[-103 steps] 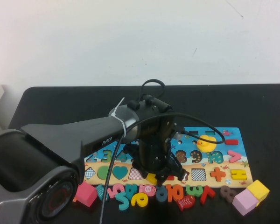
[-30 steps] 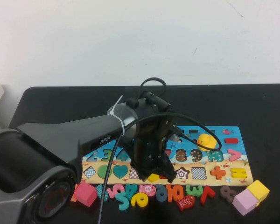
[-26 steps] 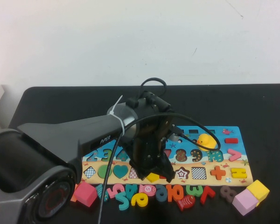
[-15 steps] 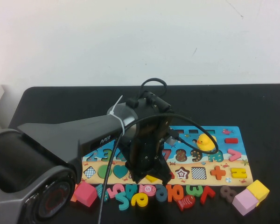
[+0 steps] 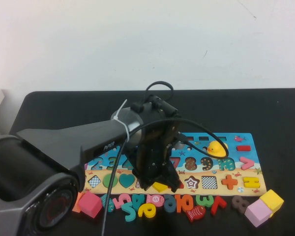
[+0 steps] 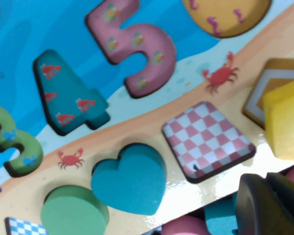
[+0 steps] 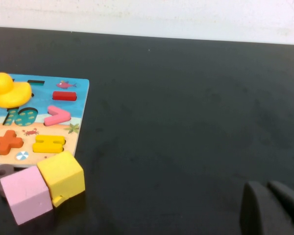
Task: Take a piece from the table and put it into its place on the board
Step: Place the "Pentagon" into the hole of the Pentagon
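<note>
The table (image 5: 285, 113) was viewed from a raised camera angled down. The board (image 6: 49, 29) was imaged very close by the left wrist camera. The board's right end was shared by the right wrist view.

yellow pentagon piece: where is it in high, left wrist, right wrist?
High: yellow pentagon on the board's sandy band, at the left hand's tips.
Left wrist: pentagon at the frame edge, over its recess, beside the pink checkered square.
Right wrist: not in it; right hand hangs over bare table.
Shared landmark: yellow duck, in high and right wrist.
</note>
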Controlling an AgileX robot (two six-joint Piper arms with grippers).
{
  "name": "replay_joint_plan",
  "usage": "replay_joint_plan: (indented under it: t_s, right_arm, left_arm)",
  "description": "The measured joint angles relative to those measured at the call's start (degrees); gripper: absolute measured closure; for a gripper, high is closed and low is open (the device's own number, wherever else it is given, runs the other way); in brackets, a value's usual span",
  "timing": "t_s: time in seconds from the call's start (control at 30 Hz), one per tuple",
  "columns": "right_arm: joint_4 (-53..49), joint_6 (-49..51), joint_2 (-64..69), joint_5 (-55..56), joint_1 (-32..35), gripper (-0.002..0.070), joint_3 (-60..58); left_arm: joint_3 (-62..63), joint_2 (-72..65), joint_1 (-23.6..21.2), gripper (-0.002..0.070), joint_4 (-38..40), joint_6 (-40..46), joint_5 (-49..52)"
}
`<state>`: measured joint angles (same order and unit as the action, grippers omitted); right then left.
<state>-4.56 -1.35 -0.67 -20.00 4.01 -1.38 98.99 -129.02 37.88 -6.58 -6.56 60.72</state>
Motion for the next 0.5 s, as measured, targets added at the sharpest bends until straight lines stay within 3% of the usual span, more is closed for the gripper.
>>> replay_joint_plan:
  t_s: [0.5]
  right_arm:
    - [0.00, 0.00, 0.00, 0.00, 0.00, 0.0657, 0.00]
  left_arm:
    - [0.00, -0.19, -1.41, 0.0675, 3.92, 0.45, -0.10]
